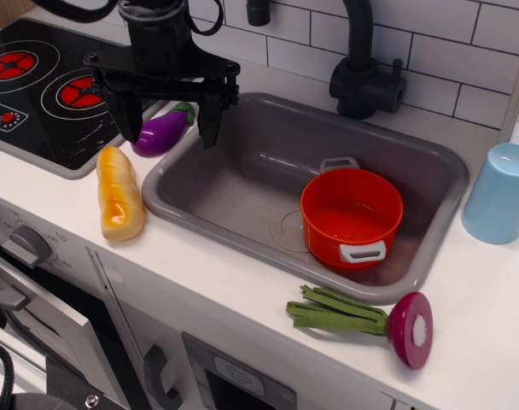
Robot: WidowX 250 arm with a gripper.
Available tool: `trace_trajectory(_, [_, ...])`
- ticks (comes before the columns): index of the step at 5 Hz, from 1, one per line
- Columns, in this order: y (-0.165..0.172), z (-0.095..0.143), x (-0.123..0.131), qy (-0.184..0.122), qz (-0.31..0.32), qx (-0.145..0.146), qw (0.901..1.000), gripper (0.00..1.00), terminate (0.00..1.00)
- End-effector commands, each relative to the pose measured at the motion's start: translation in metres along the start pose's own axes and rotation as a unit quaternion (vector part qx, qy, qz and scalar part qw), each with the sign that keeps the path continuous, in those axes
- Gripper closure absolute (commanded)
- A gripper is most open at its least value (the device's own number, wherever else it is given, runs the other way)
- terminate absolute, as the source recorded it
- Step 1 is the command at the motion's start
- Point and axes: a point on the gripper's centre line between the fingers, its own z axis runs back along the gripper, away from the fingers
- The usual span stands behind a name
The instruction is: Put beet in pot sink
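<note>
Magenta toy beet [411, 330] with green felt leaves lies on the white desk [490, 299]; round orange plastic pot [352, 215] sits in the grey sink [242, 162]; black pincer [169, 121] hangs spread, empty.

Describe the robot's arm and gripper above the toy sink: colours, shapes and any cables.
The gripper is matte black throughout: a wide horizontal bar carrying two tapering fingers that point downward, mounted under a dark cylindrical wrist. Black cables loop beside the wrist at the top edge. No markings or labels are visible.
</note>
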Motion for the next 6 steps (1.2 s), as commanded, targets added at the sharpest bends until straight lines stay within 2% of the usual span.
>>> trace_trajectory(1, [0.000, 0.000, 0.000, 0.000, 0.000, 0.000, 1.0000, 0.00, 0.00])
trace_trajectory(2, [-0.011, 0.001, -0.015, 0.015, 0.000, 0.001, 0.9999, 0.00, 0.00])
trace_trajectory(3, [-0.026, 0.011, -0.029, 0.017, -0.007, -0.019, 0.9997, 0.00, 0.00])
trace_trajectory(5, [-0.080, 0.027, -0.054, 0.035, -0.025, -0.082, 0.9957, 0.00, 0.00])
trace_trajectory(6, [-0.109, 0.032, -0.076, 0.028, -0.055, -0.123, 0.9905, 0.00, 0.00])
